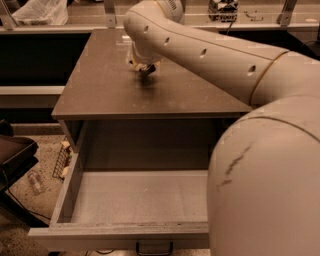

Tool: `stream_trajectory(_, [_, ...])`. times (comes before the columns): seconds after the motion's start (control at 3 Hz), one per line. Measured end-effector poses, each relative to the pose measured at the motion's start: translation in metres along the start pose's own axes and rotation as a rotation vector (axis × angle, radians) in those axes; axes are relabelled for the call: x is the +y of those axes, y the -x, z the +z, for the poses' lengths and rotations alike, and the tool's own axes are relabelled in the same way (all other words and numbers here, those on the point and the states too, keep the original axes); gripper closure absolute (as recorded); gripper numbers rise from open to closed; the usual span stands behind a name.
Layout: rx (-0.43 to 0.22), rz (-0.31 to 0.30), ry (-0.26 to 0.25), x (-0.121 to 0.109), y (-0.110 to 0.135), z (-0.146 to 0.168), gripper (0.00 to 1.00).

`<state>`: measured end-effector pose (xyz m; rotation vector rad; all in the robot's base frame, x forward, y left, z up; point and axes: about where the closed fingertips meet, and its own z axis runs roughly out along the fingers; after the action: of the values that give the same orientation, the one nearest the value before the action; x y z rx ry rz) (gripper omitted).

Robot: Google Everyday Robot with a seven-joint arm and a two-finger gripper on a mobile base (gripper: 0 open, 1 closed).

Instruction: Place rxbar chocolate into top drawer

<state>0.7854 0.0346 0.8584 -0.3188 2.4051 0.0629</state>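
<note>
My gripper point(142, 66) hangs under the arm's wrist, a little above the back middle of the brown cabinet top point(100, 85). It is shut on a small dark thing at its tip, the rxbar chocolate point(147, 70), most of which the wrist hides. A blurred shadow lies on the top just below it. The top drawer point(135, 197) is pulled wide open in front of the cabinet, its grey floor bare. Its dark metal handle point(154, 247) shows at the bottom edge of the front panel.
My large white arm point(260, 150) fills the right side and covers the drawer's right part. A clear plastic bag point(37, 11) lies on the counter at the back left. A black bin point(15, 152) and a plastic bottle point(34, 182) are on the floor at the left.
</note>
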Motion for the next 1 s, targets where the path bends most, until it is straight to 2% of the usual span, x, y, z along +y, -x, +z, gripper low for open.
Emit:
stream_trajectory(0.33, [-0.068, 0.051, -0.104, -0.046, 0.000, -0.049, 1.00])
stream_trajectory(0.67, [-0.109, 0.113, -0.208, -0.094, -0.020, -0.107, 1.00])
stream_trajectory(1.0, [-0.103, 0.168, -0.269, -0.142, -0.055, -0.161, 1.00])
